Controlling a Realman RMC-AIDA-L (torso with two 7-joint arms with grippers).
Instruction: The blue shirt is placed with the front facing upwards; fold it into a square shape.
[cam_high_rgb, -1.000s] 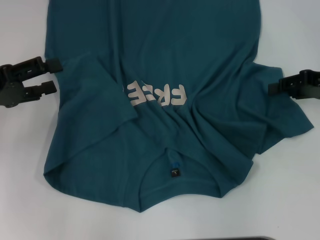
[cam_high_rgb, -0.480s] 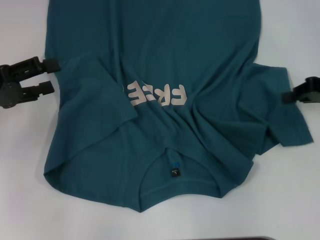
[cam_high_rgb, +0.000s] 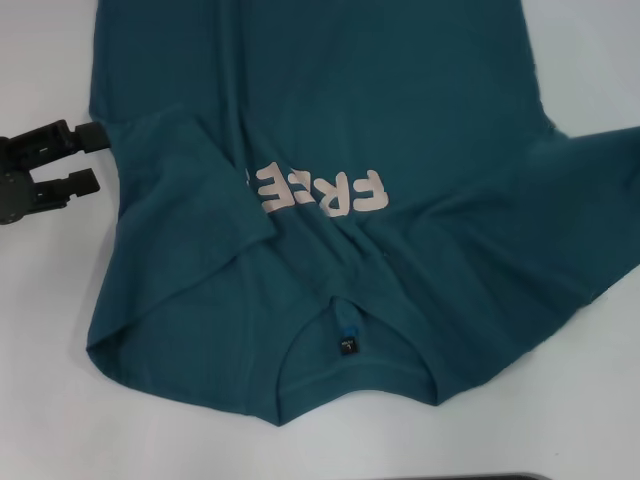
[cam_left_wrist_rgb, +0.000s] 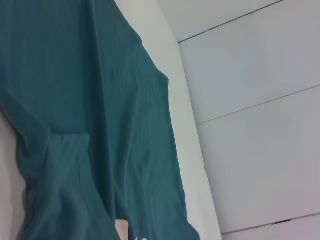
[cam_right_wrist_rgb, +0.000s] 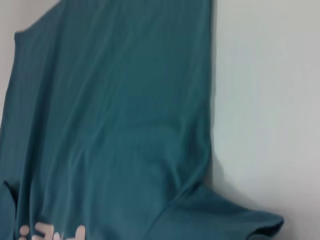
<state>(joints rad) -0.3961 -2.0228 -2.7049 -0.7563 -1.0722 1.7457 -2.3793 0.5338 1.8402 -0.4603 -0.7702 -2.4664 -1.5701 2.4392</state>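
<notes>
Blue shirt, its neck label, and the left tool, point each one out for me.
blue shirt (cam_high_rgb: 330, 90): head view, on the plain body fabric above the letters.
neck label (cam_high_rgb: 348, 346): head view, on the dark tag inside the collar.
left tool (cam_high_rgb: 62, 162): head view, midway between its two black fingers, beside the shirt's sleeve.

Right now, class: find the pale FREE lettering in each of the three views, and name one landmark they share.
Head view: the lettering sits mid-picture, upside down, on the shirt's chest.
Left wrist view: only a pale scrap shows at the bottom edge.
Right wrist view: part of it lies in the bottom-left corner.
Shared landmark: the shirt's edge against the white table.
</notes>
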